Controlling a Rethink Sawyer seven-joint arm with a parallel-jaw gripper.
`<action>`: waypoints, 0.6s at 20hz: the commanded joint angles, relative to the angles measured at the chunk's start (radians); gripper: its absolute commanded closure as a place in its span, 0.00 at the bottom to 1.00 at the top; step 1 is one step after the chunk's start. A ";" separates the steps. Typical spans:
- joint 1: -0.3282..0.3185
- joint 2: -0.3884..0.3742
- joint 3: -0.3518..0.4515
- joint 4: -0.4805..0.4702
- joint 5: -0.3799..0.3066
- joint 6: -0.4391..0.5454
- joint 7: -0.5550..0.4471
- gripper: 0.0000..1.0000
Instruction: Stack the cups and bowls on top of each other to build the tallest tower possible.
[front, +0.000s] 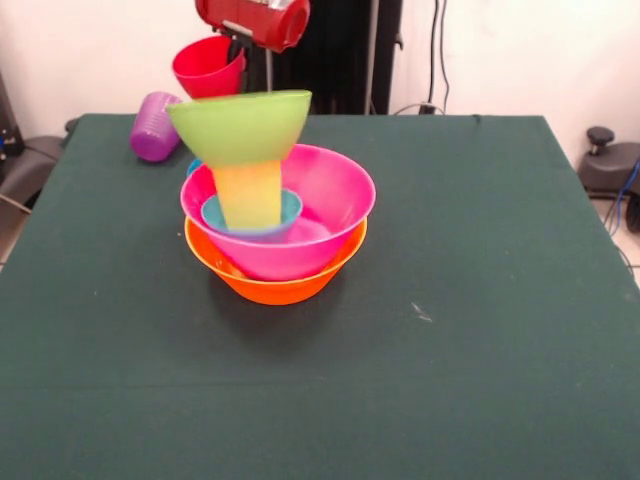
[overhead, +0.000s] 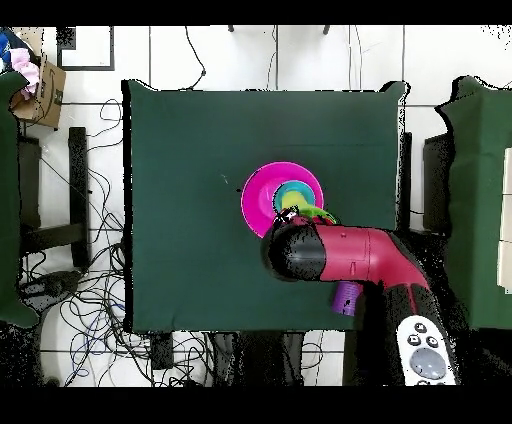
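No brand, label or writing can be read on anything here. The tower (front: 272, 215) stands left of centre on the green table (front: 480, 300): a pink bowl (front: 330, 215) nested in an orange bowl (front: 280, 285), a small blue bowl (front: 250, 218) inside the pink one, a yellow cup (front: 248, 192) upright in it, and a green bowl (front: 240, 125) on top. The arm (front: 255, 20) hangs above and behind the tower; its gripper is closed. A red cup (front: 207, 66) shows just below the arm. A purple cup (front: 155, 127) lies on its side behind the tower and a little to its left.
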 joint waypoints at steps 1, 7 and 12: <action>0.031 0.019 -0.032 -0.028 0.037 -0.026 0.135 1.00; 0.045 0.014 -0.042 -0.059 0.061 0.009 0.129 1.00; 0.060 0.013 -0.056 -0.075 0.084 0.015 0.120 1.00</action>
